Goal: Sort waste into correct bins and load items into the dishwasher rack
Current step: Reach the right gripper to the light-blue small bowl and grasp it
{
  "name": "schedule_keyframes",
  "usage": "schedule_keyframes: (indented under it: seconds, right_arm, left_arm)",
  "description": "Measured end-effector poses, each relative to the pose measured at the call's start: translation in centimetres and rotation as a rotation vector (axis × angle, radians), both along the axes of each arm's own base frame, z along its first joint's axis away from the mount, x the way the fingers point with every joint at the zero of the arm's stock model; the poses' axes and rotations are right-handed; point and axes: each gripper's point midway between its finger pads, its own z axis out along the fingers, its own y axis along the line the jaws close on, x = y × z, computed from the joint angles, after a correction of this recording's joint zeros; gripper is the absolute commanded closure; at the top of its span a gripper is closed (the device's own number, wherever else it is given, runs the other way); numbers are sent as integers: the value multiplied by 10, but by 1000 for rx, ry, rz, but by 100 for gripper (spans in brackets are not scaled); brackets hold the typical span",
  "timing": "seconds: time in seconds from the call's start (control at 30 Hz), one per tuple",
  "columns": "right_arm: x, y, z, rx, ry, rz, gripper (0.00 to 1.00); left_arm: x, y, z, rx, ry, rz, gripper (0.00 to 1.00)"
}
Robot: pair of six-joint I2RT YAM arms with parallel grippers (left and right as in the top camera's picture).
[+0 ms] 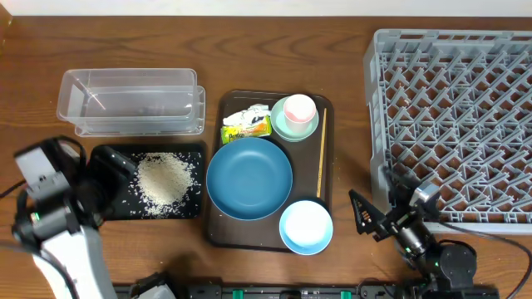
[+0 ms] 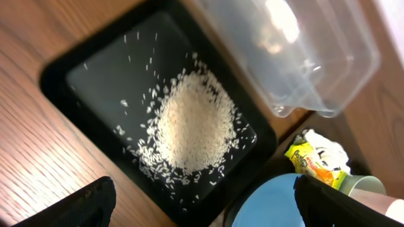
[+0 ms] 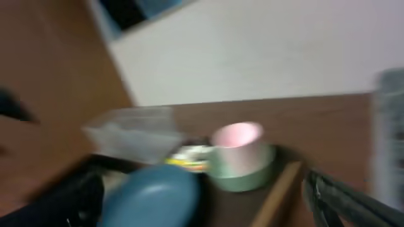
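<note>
Where the left arm stands: at the table's near left corner, white body low and angled in toward the middle.
Left gripper: over the left end of the black tray; in the left wrist view its two dark fingertips sit at the bottom corners, spread wide, nothing between them.
Right arm: at the near right, just in front of the dishwasher rack, pointing left toward the brown serving tray.
Right gripper: in the gap between the rack and the serving tray, jaws splayed apart and holding nothing; its own view is heavily blurred.
Rice grains: heaped in the black tray, with loose grains scattered around the heap.
Clear tub: just beyond the black tray, long side parallel to it.
Wrapper: crumpled on the serving tray's far left part, between the tray's rim and the mint green bowl.
Pink cup: upright inside the mint green bowl.
Blue plate: flat on the serving tray, filling its middle.
Light blue bowl: at the serving tray's near right corner, just beside the plate.
Wooden stick: along the serving tray's right edge.
</note>
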Motion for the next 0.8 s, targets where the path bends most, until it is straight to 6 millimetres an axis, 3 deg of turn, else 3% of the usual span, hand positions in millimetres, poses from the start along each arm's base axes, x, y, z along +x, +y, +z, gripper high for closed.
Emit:
schedule_keyframes:
  seconds: [0.13, 0.33, 0.63, 0.8]
  right_arm:
    - [-11, 9, 20, 160, 38, 95, 1]
    - [-16, 18, 15, 192, 265, 153, 1]
    - [-15, 17, 31, -111, 736, 113, 1]
    - [-9, 28, 45, -402, 838, 110, 1]
  left_arm:
    - [4, 8, -23, -94, 71, 45, 6]
    - [8, 14, -31, -137, 84, 80, 6]
    - [2, 21, -2, -33, -18, 111, 5]
    - [-4, 26, 8, 5, -41, 169, 5]
